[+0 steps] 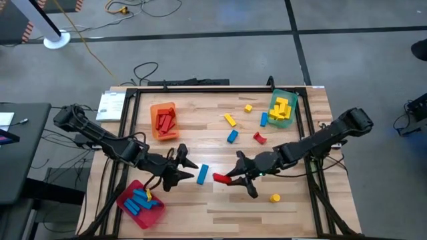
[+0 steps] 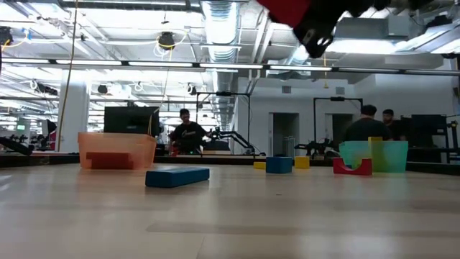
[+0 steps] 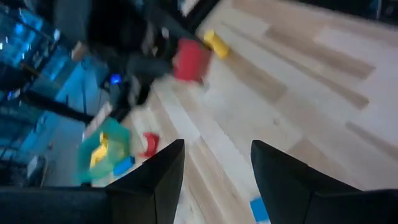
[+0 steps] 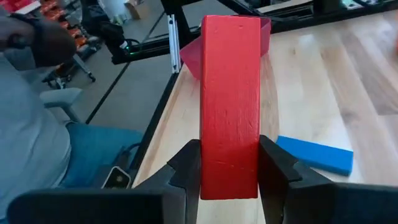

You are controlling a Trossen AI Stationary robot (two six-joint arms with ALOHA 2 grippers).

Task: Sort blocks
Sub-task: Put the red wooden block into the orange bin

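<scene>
My right gripper (image 1: 235, 177) is shut on a red block (image 4: 229, 93) above the table's middle. It also shows at the top of the low view, where the red block (image 2: 291, 10) is well above the wood. A blue block (image 1: 202, 173) lies flat on the table between the two grippers. My left gripper (image 1: 185, 170) stands open just left of it, with nothing between its fingers (image 3: 163, 180). Loose yellow, blue and red blocks (image 1: 232, 136) lie farther back. My right gripper pinches the red block between its two fingers (image 4: 188, 167), on the two long sides near the block's back end (image 4: 229, 177). The fingers come from the table's right, slanting slightly down, and lie along the block. It sticks out forward past the fingertips, lifted clear of the table.
An orange tray (image 1: 163, 121) with red blocks stands at the far left, a green tray (image 1: 283, 109) with yellow blocks at the far right, a red tray (image 1: 139, 204) with blue blocks at the near left. A yellow block (image 1: 275, 197) lies near right. A seated person (image 4: 37, 124) is beyond the table's edge.
</scene>
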